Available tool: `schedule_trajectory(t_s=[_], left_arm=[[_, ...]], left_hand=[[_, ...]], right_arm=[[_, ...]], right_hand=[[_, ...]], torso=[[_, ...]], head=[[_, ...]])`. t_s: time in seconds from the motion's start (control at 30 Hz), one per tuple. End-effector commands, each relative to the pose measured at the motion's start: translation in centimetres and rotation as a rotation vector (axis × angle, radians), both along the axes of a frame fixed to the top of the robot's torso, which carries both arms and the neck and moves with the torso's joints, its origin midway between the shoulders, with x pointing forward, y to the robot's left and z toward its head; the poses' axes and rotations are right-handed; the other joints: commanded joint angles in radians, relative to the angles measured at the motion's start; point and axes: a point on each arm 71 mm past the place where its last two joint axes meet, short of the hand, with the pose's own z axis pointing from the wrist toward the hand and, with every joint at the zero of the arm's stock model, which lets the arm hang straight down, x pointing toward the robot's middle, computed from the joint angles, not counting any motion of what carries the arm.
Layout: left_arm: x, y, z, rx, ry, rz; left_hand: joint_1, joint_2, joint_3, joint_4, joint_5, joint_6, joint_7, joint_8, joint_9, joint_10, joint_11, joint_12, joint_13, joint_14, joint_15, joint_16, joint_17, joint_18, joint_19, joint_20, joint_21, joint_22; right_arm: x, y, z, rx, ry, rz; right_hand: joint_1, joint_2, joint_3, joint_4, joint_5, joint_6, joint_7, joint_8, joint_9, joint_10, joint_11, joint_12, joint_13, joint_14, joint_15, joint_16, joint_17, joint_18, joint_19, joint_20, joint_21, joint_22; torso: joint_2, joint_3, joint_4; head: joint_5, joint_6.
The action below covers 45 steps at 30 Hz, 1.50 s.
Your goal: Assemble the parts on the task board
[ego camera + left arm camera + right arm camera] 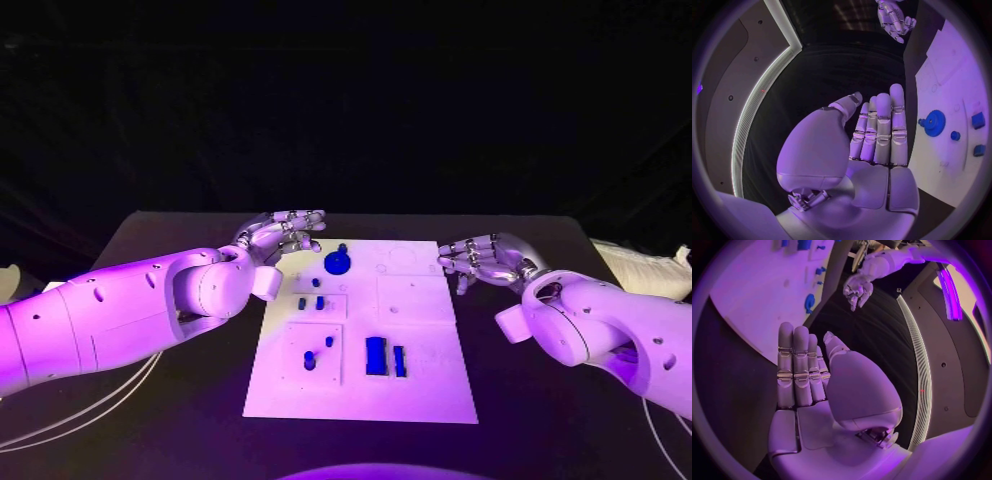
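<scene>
Left robot hand: hovers over the tabletop just off the board's far left corner; fingers straight and side by side, thumb out, nothing in it.
Board: white plate lying flat mid-tabletop, between the two robot hands, long side running away from the robot.
Gear: one, round, blue, on the board's far left part, nearest the left robot hand.
Small blocks: two, side by side in a marked square below the gear.
Small pegs: two or three in the near-left square; too small to count surely.
Tall blocks: two, one wide and one narrow, side by side near the board's middle.
Right robot hand: hovers at the board's far right edge; fingers loosely curled and apart in the head view, straight in the wrist view, holding nothing.
Progress: blue pieces sit scattered over the left half and middle of the board, the far right part bare with faint outlines. Cannot tell which pieces are seated in their final places. This layout fits pieces waiting to be fitted, or pieces already seated with both robot hands drawn back.
</scene>
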Motion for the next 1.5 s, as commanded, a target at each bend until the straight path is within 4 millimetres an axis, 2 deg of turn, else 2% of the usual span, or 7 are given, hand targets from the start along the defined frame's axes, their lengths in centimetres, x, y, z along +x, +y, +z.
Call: schedule_trajectory(t_s=[0.03, 0.47, 0.5, 0.97, 1.03, 1.07, 1.5], left_arm=[[0.8, 0.5, -0.6, -0.02, -0.008, 0.069], [2.5, 0.4, -3.2, 0.008, 0.004, 0.193], [2.4, 0.2, -3.2, 0.016, 0.022, 0.143], [0.6, -2.0, -1.9, 0.127, -0.054, 0.191], [0.0, -2.6, -1.4, 0.157, -0.08, 0.206], [-0.3, -2.9, -1.1, 0.173, -0.095, 0.214], [-2.5, -4.9, 1.0, 0.267, -0.209, 0.273]], left_hand=[[-0.009, 0.008, -0.009, 0.008, -0.003, -0.008, 0.007, 0.002, -0.001, -0.009, 0.011, -0.029, -0.022, -0.079, 0.027, -0.152, -0.081, -0.006, -0.105, 0.023, -0.089, -0.052], [0.015, 0.01, -0.011, 0.036, 0.0, 0.005, 0.016, -0.051, -0.002, 0.051, 0.036, -0.213, -0.061, -0.053, 0.094, -0.606, -0.314, 0.014, -0.282, 0.121, -0.348, -0.292], [-0.398, 0.046, -0.127, -0.027, -0.05, -0.312, -0.039, -0.127, -0.068, -0.286, -0.006, -0.253, -0.123, -0.342, 0.056, -0.693, -0.354, -0.051, -0.517, 0.046, -0.388, -0.424], [-0.769, 0.135, -0.234, -0.027, -0.165, -0.597, -0.09, -0.127, -0.068, -0.595, -0.107, -0.357, -0.123, -0.607, -0.037, -0.787, -0.458, -0.079, -0.726, -0.027, -0.49, -0.555], [-0.813, 0.135, -0.246, -0.027, -0.165, -0.63, -0.095, -0.127, -0.068, -0.63, -0.107, -0.357, -0.123, -0.638, -0.037, -0.797, -0.458, -0.09, -0.751, -0.034, -0.49, -0.569], [-0.834, 0.135, -0.253, -0.027, -0.165, -0.647, -0.166, -0.127, -0.068, -0.648, -0.107, -0.357, -0.123, -0.653, -0.037, -0.801, -0.458, -0.09, -0.763, -0.039, -0.49, -0.576], [-1.047, 0.135, -0.313, -0.027, -0.165, -0.809, -0.166, -0.127, -0.068, -0.823, -0.107, -0.357, -0.123, -0.804, -0.037, -0.914, -0.458, -0.172, -0.881, -0.133, -0.49, -0.647]], right_arm=[[1.8, -0.4, 0.1, 0.263, -0.027, -0.06], [5.6, 0.1, -1.2, 0.338, -0.087, -0.089], [5.5, -0.3, -1.4, 0.265, -0.06, -0.128], [2.6, 2.3, -0.2, 0.321, -0.114, -0.212], [1.8, 2.9, 0.1, 0.331, -0.123, -0.232], [1.4, 3.1, 0.3, 0.334, -0.126, -0.241], [-0.5, 4.3, 1.0, 0.348, -0.141, -0.287]], right_hand=[[0.024, -0.007, 0.032, -0.002, -0.017, 0.003, 0.012, -0.006, -0.018, -0.008, 0.024, -0.087, -0.121, -0.118, 0.043, -0.167, -0.096, -0.009, -0.09, 0.036, -0.137, -0.087], [-0.016, -0.022, 0.147, -0.063, -0.028, 0.015, 0.019, -0.004, -0.139, 0.076, 0.043, -0.191, -0.523, -0.007, 0.068, -0.435, -0.402, 0.008, 0.029, 0.077, -0.398, -0.323], [-0.434, 0.032, 0.068, -0.126, -0.073, -0.286, -0.035, -0.067, -0.175, -0.272, 0.005, -0.259, -0.548, -0.375, -0.015, -0.463, -0.458, -0.053, -0.311, 0.024, -0.45, -0.378], [-0.836, 0.032, 0.005, -0.126, -0.189, -0.559, -0.086, -0.067, -0.267, -0.588, -0.086, -0.259, -0.624, -0.695, -0.015, -0.536, -0.519, -0.09, -0.61, -0.031, -0.502, -0.434], [-0.881, 0.032, -0.003, -0.126, -0.189, -0.59, -0.092, -0.067, -0.267, -0.624, -0.086, -0.259, -0.624, -0.734, -0.015, -0.536, -0.525, -0.092, -0.646, -0.037, -0.508, -0.44], [-0.904, 0.032, -0.006, -0.126, -0.189, -0.606, -0.163, -0.067, -0.267, -0.643, -0.086, -0.259, -0.624, -0.754, -0.015, -0.536, -0.528, -0.092, -0.664, -0.107, -0.579, -0.443], [-1.128, 0.032, -0.101, -0.126, -0.189, -0.762, -0.163, -0.067, -0.267, -0.824, -0.086, -0.259, -0.624, -0.945, -0.015, -0.536, -0.602, -0.178, -0.841, -0.107, -0.579, -0.514]], torso=[[-0.036, -0.0042, -0.0053], [-0.07, 0.0027, -0.0008], [-0.062, 0.0004, -0.0042], [-0.079, 0.011, 0.0617], [-0.079, 0.0113, 0.0636], [-0.079, 0.0113, 0.0636], [-0.079, 0.0113, 0.0636]], head=[[-0.008, 0.039], [-0.02, 0.109], [-0.017, 0.097], [-0.083, 0.154], [-0.084, 0.156], [-0.084, 0.156], [-0.084, 0.156]])
